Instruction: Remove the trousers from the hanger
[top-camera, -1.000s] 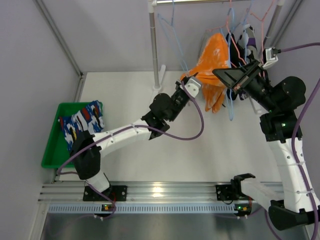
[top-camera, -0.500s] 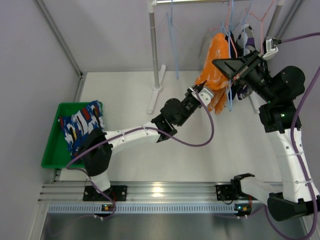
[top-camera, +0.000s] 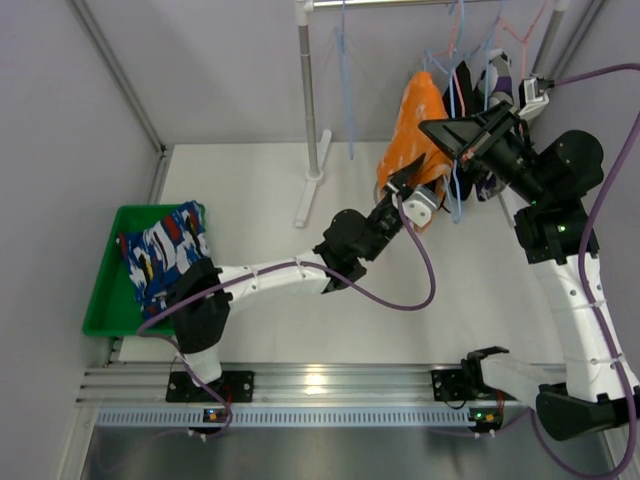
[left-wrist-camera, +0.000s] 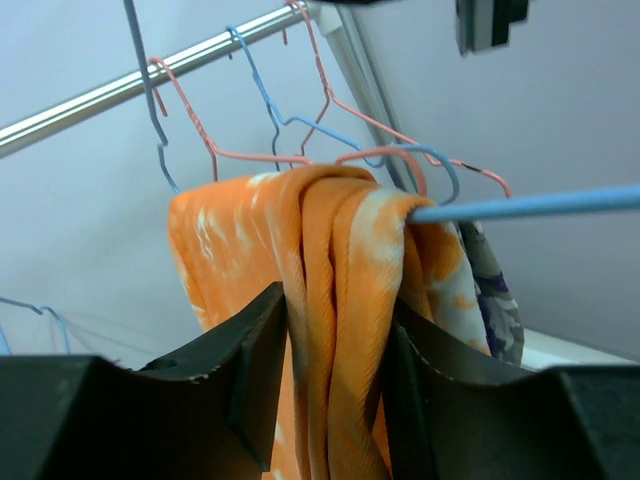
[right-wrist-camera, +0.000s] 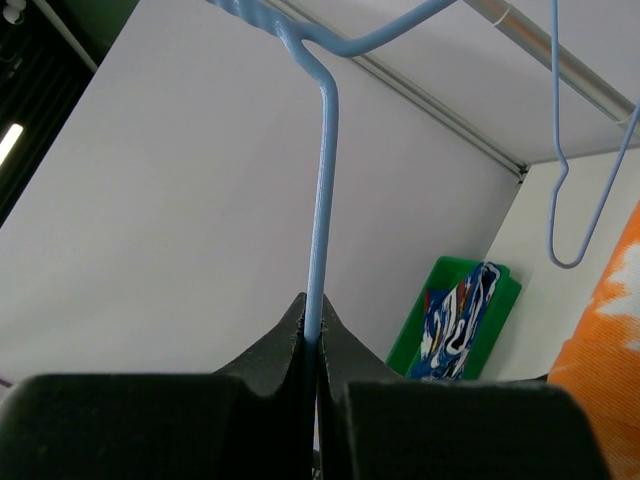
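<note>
Orange trousers (top-camera: 415, 120) hang folded over the bar of a light-blue hanger (top-camera: 458, 195) on the rail. My left gripper (top-camera: 398, 188) sits at their lower edge. In the left wrist view its jaws (left-wrist-camera: 335, 300) stand partly open, one on each side of the bunched orange folds (left-wrist-camera: 340, 250), which run loosely between them. My right gripper (top-camera: 435, 128) is shut on the blue hanger's wire (right-wrist-camera: 320, 180) and pinches it at the fingertips (right-wrist-camera: 312, 312). Blue-and-white patterned trousers (top-camera: 165, 250) lie in the green bin (top-camera: 100, 300).
The clothes rail (top-camera: 400, 3) runs along the back on a metal post (top-camera: 310, 90) with a foot on the table. Several empty blue and pink wire hangers (left-wrist-camera: 290, 130) hang on it. A grey-and-purple patterned garment (top-camera: 495, 85) hangs behind the orange one.
My left gripper moved right and nearer, back under the hanger, so the orange trousers hang straighter. Its jaws have widened. The right gripper keeps its hold on the hanger and has shifted slightly back toward the rail.
</note>
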